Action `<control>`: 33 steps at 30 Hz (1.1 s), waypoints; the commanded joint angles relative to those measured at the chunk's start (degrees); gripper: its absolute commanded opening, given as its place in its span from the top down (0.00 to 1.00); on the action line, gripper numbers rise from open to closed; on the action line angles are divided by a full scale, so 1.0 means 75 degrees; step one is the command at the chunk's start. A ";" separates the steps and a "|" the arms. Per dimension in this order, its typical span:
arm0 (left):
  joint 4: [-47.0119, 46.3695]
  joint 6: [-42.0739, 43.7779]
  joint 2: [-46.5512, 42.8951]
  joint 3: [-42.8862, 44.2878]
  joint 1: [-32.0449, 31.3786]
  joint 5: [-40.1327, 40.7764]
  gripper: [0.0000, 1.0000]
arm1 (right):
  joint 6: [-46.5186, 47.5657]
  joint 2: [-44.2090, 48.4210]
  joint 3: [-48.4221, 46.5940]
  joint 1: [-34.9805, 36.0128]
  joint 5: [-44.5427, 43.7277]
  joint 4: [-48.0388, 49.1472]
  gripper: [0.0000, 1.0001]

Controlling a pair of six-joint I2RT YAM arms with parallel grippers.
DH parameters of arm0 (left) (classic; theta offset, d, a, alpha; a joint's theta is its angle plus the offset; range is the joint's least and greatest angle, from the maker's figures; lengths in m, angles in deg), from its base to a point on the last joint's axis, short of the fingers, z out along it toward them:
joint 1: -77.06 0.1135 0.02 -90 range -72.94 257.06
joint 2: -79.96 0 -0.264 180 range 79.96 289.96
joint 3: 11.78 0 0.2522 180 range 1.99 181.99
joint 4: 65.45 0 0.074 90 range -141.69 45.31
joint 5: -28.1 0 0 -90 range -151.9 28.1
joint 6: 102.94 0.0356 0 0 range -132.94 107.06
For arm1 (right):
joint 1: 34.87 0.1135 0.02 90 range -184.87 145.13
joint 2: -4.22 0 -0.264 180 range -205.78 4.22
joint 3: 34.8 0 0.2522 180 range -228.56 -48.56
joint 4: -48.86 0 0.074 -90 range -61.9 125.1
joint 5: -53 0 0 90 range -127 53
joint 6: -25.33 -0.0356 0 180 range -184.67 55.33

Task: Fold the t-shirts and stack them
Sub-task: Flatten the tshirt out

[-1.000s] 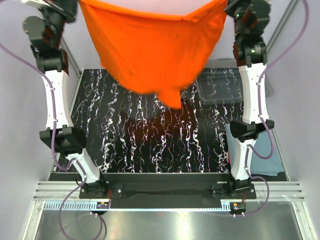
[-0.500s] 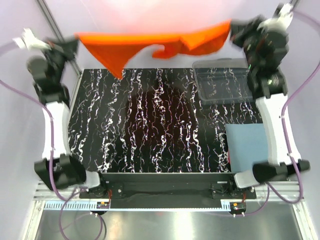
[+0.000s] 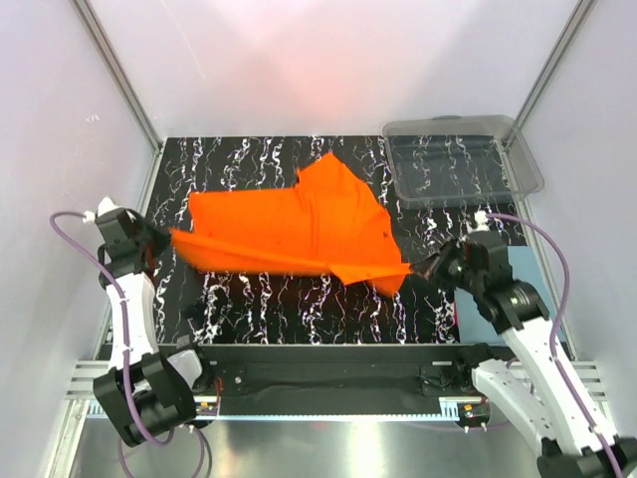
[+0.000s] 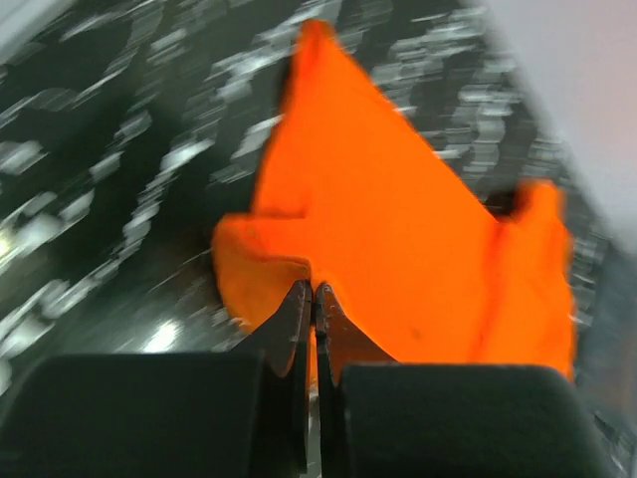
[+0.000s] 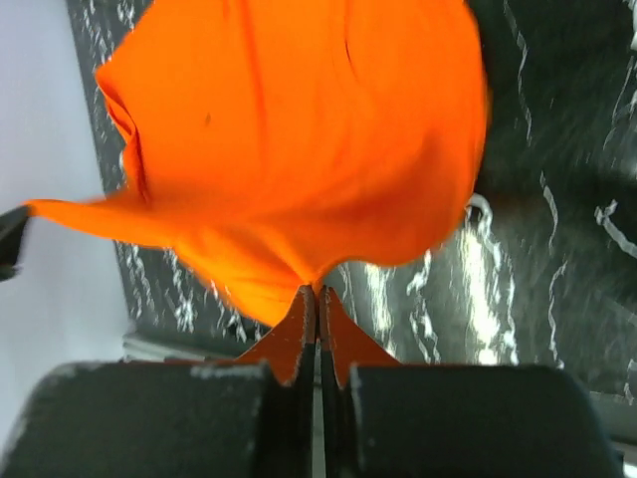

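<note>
Orange t-shirt stretched over table — left jaws, right jaws clenched on its corners.

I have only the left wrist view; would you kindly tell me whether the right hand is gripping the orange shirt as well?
Observer: Yes, the right hand is shut on a near corner of the orange shirt.
Operator: Thank you. Is the shirt hanging or down?
Observer: From above, most of it lies spread on the table.
Operator: Is anything else nearby?
Observer: A clear plastic bin sits at the table's far right corner.
</note>
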 commanded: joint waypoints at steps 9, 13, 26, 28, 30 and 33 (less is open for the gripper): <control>0.1389 -0.0737 0.0465 -0.0709 0.0680 0.2423 1.00 | -0.0479 0.0218 0.1306 0.0061 0.1448 -0.1101 1.00; 0.1601 -0.0538 0.0865 -0.0556 0.0716 0.2140 1.00 | -0.0444 0.0008 0.1295 0.0049 0.1343 -0.0937 1.00; -0.0339 -0.0371 0.0433 -0.0274 0.0704 -0.0845 1.00 | 0.0541 -0.2182 -0.1278 0.0014 -0.0166 0.0245 1.00; -0.1601 -0.1060 0.0502 -0.0228 0.0634 -0.1526 1.00 | 0.0680 -0.3173 -0.2296 -0.0091 -0.0238 0.1006 1.00; -0.2414 -0.1520 0.0805 0.0005 0.0424 -0.1994 1.00 | 0.0891 -0.4402 -0.3189 -0.0173 -0.0297 0.1476 1.00; -0.3763 -0.2259 0.1625 0.1011 0.0014 -0.2324 1.00 | 0.1302 -0.6008 -0.5403 -0.0454 -0.0520 0.1793 1.00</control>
